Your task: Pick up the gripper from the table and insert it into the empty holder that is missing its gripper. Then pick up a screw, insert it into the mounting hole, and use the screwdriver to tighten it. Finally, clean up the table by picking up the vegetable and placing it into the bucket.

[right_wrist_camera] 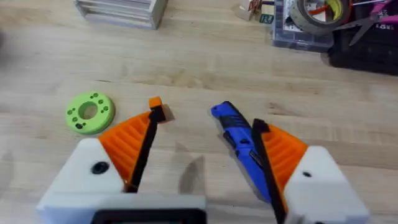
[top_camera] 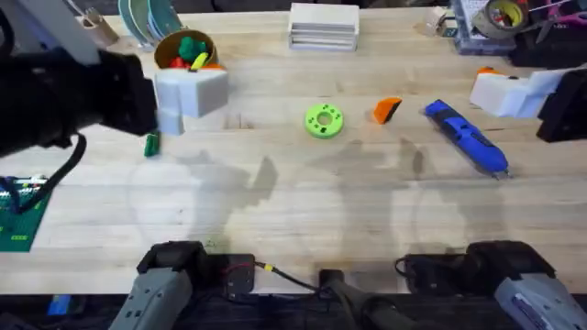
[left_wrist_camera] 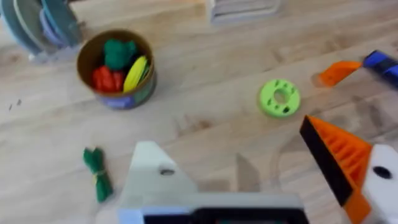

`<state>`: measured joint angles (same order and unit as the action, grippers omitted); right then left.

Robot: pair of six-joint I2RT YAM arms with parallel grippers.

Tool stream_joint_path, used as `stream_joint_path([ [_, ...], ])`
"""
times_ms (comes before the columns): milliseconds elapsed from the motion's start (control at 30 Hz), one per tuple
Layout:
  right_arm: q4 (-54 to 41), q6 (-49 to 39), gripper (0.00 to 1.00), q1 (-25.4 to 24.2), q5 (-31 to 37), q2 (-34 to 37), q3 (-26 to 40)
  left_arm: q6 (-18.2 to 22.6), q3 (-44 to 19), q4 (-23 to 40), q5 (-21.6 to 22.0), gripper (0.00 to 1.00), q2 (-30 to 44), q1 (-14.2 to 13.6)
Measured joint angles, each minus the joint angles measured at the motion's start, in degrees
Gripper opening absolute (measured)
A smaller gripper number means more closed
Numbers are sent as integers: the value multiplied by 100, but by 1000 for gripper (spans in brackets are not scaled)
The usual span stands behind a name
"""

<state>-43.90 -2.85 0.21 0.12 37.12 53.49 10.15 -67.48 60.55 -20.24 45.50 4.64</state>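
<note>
Pale wood-plank table, matte grain.

Far left: left gripper hangs over the table's left side, blocky white plastic on a dark arm. In its wrist view one finger is a plain white base, the holder, smooth with a small round hole; the other finger carries an orange ribbed wedge with a black face. Jaws stand spread, nothing between them.

Just below it in the overhead view, the vegetable lies flat on the wood: small, dark green, leafy, tied in the middle.

Behind the left gripper, the bucket: round tub, yellow-orange rim, upright, already holding green, red and yellow toy pieces.

Centre: bright green flat ring with holes, lying flat.

Right of it, apart, the gripper: loose orange wedge, dark end, on the table.

Next, the screwdriver: slim blue pen shape, lying diagonally, narrow tip toward the near right.

Far right: right gripper, white blocks, hovering at the table's right edge. Wrist view shows both fingers with orange ribbed pads, jaws spread wide, empty, the screwdriver and loose wedge on the wood beyond them.
</note>
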Motion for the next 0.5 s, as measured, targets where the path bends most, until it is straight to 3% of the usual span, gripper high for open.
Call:
stream_joint_path([
  [300,-2,0,985,0,0,0,0,2,0,-940,-1950,993,31,0],
  [500,0,0,985,0,0,0,0,5,0,-576,-2456,993,31,0],
])
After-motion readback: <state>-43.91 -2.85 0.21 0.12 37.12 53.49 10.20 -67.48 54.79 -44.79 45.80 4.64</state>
